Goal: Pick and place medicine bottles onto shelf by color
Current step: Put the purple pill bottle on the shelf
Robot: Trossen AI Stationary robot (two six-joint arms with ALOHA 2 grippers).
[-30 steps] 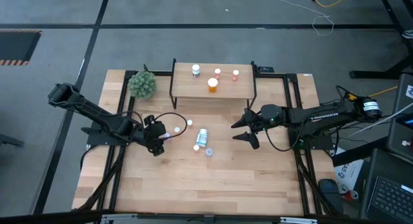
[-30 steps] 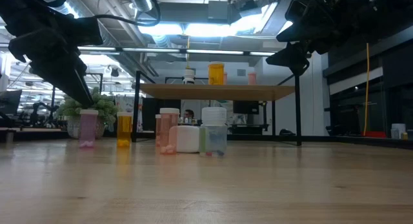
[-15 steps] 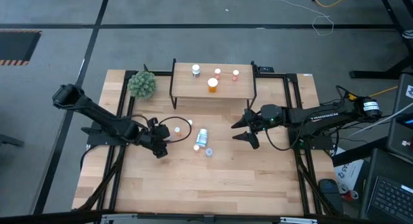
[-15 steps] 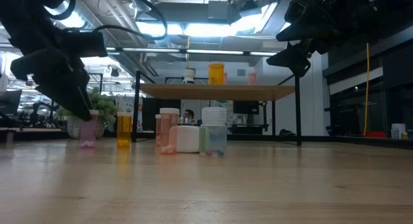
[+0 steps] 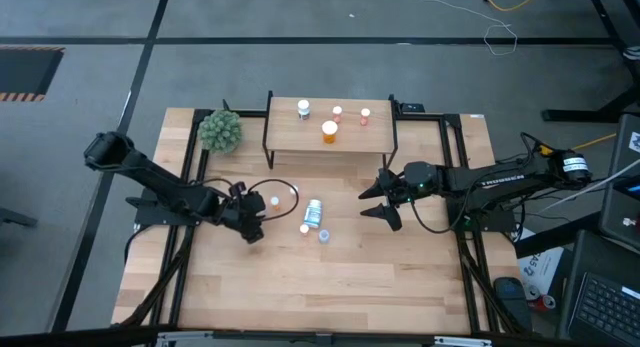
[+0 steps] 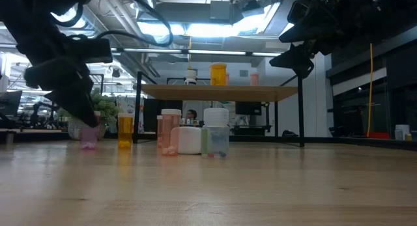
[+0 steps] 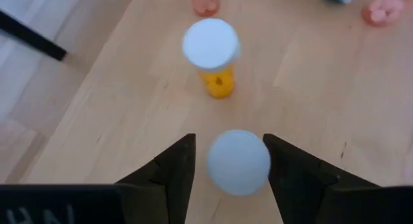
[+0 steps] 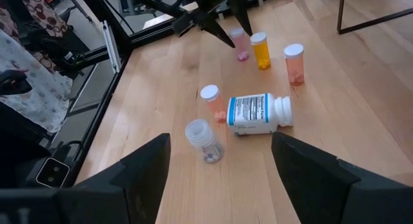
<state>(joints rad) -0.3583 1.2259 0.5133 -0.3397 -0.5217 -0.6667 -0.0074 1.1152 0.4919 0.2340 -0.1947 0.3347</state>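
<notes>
My left gripper (image 7: 229, 169) is open, low over the table's left middle (image 5: 252, 209). Its fingers stand on either side of a small pink bottle's white cap (image 7: 237, 162); I see no touch. That bottle (image 6: 88, 140) stands upright on the table. An orange bottle (image 7: 213, 55) stands just beyond it. A large white bottle (image 8: 258, 113) lies on its side mid-table, with several small bottles around it. The shelf (image 5: 330, 139) at the far middle carries a white, an orange (image 5: 329, 132) and two small pinkish bottles. My right gripper (image 5: 375, 198) is open and empty, raised right of centre.
A green spiky plant ball (image 5: 221, 130) sits left of the shelf. A thin dark cable on my left arm loops in the air above the table (image 5: 285, 187). A clear bottle (image 8: 205, 140) stands nearest my right gripper. Bare wood lies toward the near edge.
My left gripper has gone down and a little toward the table's right edge. It now stands over the pink bottle with its fingers around the cap. The bottles and my right gripper have kept still.
</notes>
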